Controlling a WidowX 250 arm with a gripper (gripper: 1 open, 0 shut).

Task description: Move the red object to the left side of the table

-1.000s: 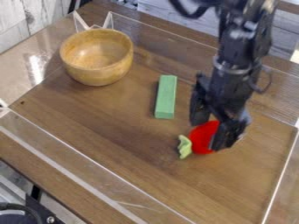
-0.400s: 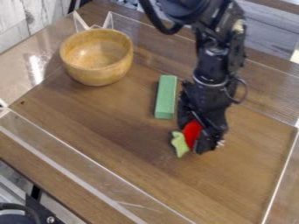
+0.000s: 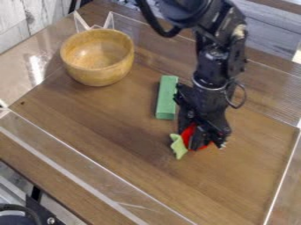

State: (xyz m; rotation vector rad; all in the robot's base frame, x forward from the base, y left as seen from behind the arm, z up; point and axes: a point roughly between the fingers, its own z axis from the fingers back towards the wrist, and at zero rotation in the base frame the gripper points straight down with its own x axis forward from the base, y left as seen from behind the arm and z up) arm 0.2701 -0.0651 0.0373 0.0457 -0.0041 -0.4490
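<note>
Desk (image 3: 88, 141), brown wood grain, clear rim along its edges. One toy fruit (image 3: 200, 141), red, with a light green leafy stem end: lying on the right half of the desk, partly hidden under the robot's jaws (image 3: 198, 132), its stem end toward the left edge. The jaws, dark, point down around the fruit; whether they are clamped on it or stand apart from it cannot be told. One block (image 3: 168, 97), green, rectangular: flat on the desk, just beside the jaws, on the side toward the left edge. One bowl (image 3: 98, 56), wooden, round: near the far left corner, upright, well apart from the fruit.
</note>
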